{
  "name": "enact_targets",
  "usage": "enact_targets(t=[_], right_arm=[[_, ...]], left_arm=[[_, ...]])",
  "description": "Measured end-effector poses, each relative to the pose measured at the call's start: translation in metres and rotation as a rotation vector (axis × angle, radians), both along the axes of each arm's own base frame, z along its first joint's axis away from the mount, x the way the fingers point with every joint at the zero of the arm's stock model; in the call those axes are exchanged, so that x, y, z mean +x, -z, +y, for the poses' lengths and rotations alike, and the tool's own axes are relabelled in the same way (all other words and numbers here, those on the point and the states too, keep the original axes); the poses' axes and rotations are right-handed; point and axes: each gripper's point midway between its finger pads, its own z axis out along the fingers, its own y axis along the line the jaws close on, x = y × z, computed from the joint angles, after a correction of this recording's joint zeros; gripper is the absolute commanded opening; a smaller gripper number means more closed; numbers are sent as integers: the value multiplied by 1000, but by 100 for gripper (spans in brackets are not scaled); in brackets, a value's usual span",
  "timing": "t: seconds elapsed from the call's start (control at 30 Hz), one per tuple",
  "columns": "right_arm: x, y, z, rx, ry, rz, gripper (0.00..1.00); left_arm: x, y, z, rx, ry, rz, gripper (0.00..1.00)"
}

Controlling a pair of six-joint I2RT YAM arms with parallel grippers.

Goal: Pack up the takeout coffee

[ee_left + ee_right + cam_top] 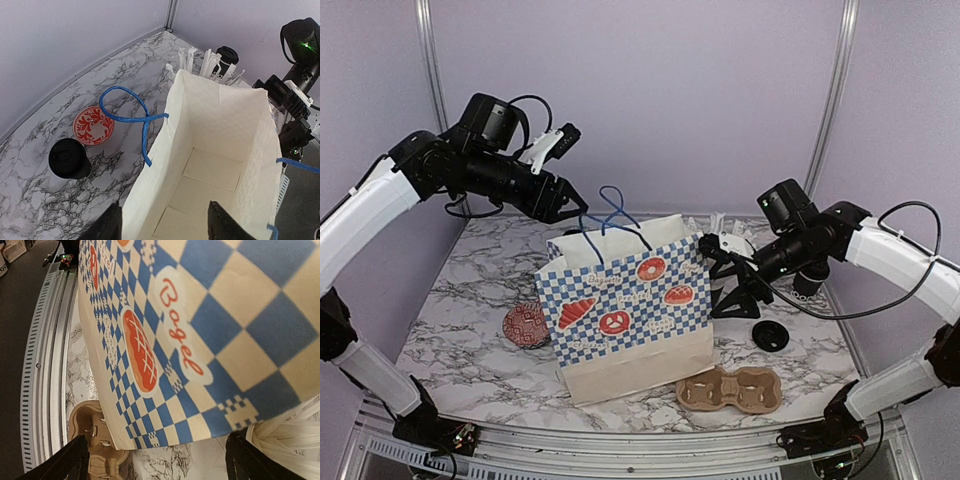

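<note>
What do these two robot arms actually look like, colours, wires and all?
The left arm and right arm have smooth white tubular shells joined by chunky black joints. Thin black cables loop loosely alongside them. The left pincer and right pincer are black and two-fingered, each with a white bracket just behind it.

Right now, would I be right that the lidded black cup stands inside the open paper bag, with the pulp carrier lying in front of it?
Not quite: the left wrist view shows the paper bag empty; the lidded black cup stands on the table beside it. The pulp carrier does lie in front.
</note>
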Motion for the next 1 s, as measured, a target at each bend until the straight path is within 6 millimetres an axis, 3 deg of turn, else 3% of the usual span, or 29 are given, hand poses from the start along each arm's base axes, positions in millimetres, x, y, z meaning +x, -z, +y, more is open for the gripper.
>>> enact_targets(t=[0.17,0.3,0.4,0.53,0.6,0.8,1.0], right_arm=[[0,-1,2,1,-17,7,92],[-1,-1,3,3,-25,13,92],[-2,-4,3,9,-26,8,92],[-6,-13,0,24,-26,-17,92],[-9,-18,-2,31,-24,-33,92],[-17,-20,-11,28,-16,-56,90],[-26,18,-26,-77,-10,-5,84]], left_arm=[[12,2,-5,27,-7,-24,77],[33,31,-29,68,24,24,72],[45,62,-44,106,53,78,57],[50,89,-52,141,72,126,15],[48,90,-53,138,81,138,1],[34,75,-50,100,118,134,0],[7,54,-25,79,105,114,0]])
